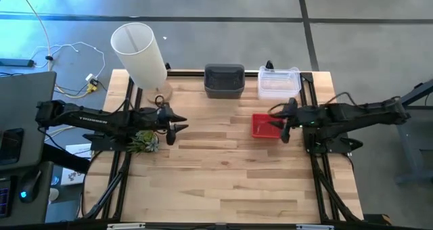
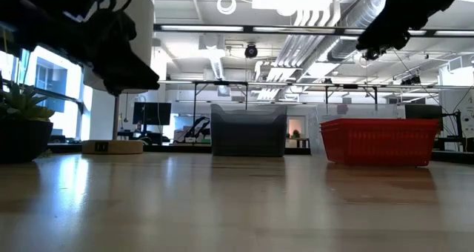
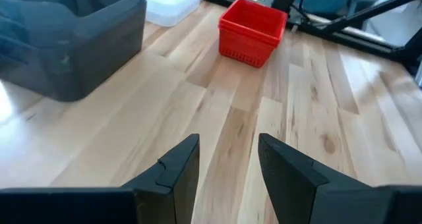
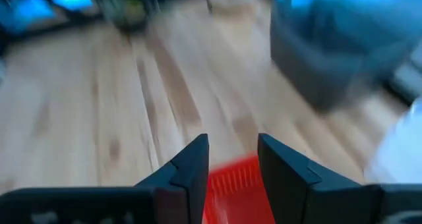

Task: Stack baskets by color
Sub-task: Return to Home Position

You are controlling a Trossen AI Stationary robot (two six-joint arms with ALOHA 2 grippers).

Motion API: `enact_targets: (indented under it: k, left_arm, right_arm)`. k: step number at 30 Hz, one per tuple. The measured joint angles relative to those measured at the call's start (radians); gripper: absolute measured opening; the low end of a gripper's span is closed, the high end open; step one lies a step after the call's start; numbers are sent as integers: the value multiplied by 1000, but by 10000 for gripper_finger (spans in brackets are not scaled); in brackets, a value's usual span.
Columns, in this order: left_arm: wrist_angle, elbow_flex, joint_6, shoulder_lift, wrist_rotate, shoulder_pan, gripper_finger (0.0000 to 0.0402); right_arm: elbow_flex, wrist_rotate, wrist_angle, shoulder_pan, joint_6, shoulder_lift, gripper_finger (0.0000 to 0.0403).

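Note:
Three baskets stand on their bases on the wooden table. A dark grey basket [image 1: 224, 81] and a clear basket [image 1: 278, 82] are at the far edge. A red mesh basket [image 1: 264, 126] is nearer, toward the right. My right gripper [image 1: 283, 127] hangs open well above the red basket's right part [image 2: 378, 41], and the red rim [image 4: 231, 181] shows below its fingers. My left gripper [image 1: 177, 130] stands open above bare wood on the left, with nothing between its fingers [image 3: 227, 145]. It points toward the red basket [image 3: 252, 29].
A tall white cylindrical lamp [image 1: 139, 51] stands at the far left corner. A small green plant [image 1: 143, 142] sits under the left arm. Black frame rails [image 1: 318, 182] run along both side edges. The near half of the tabletop [image 1: 223, 182] is bare wood.

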Motion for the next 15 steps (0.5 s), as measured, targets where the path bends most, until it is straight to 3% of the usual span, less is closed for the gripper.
enact_targets:
  k: [6, 15]
  left_arm:
    - [100, -115, -16, -91, 1, -26, 145]
    - [224, -230, 22, -236, -2, -111, 145]
  right_arm:
    - [-132, 8, 202, 0, -88, -228, 119]
    - [-249, 23, 207, 0, -80, -525, 119]
